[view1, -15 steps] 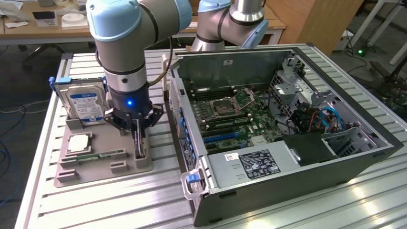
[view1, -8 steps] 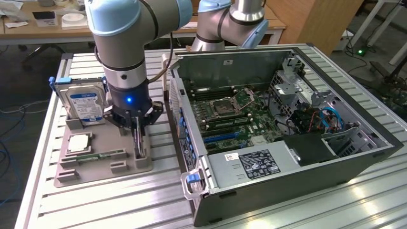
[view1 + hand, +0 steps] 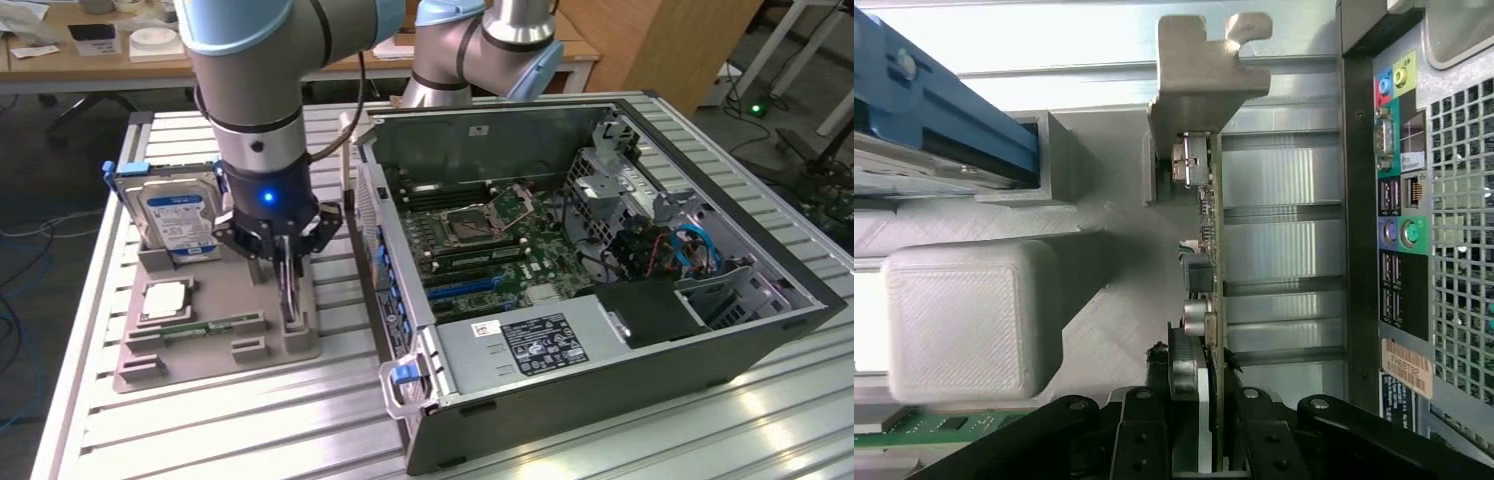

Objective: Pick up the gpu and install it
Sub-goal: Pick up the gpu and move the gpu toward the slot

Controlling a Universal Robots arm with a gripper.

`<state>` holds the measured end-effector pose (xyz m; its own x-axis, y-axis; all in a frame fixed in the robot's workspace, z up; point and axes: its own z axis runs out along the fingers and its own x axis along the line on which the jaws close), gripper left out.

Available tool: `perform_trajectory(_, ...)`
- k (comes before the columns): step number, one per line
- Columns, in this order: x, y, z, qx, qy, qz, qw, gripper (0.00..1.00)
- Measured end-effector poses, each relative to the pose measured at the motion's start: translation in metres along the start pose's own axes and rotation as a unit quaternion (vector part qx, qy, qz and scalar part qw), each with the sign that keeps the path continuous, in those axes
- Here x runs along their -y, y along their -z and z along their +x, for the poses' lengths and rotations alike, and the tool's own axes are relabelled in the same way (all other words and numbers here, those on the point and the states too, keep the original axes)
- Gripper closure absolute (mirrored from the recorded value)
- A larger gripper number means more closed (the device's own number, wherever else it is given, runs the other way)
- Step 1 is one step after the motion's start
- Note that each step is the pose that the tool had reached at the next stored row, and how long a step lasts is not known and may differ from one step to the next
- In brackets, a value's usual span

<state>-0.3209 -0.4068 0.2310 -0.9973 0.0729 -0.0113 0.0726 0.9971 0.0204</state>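
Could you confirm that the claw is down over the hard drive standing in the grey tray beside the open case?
Not the hard drive: the exterior view shows the claw down over the gpu standing in the grey tray beside the open case.

Two cameras: one high above the desk (image 3: 200, 420), one on the arm's wrist.
The exterior view looks down at a slant from a little way off. It takes in the open computer case (image 3: 601, 400) on the exterior view's right and the grey parts holder (image 3: 214, 300) on its left. The wrist view looks along the tool (image 3: 1209, 390) from very near, with the gpu (image 3: 1211, 230) edge-on. Both views catch the holder, the gpu and the case's rear port panel (image 3: 1399, 200).
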Motion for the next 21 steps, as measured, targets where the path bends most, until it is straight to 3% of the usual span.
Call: perform_trajectory(21,-0.0010,0.0484,-0.001,0.0000,0.000,0.0000,1.0000,0.72)
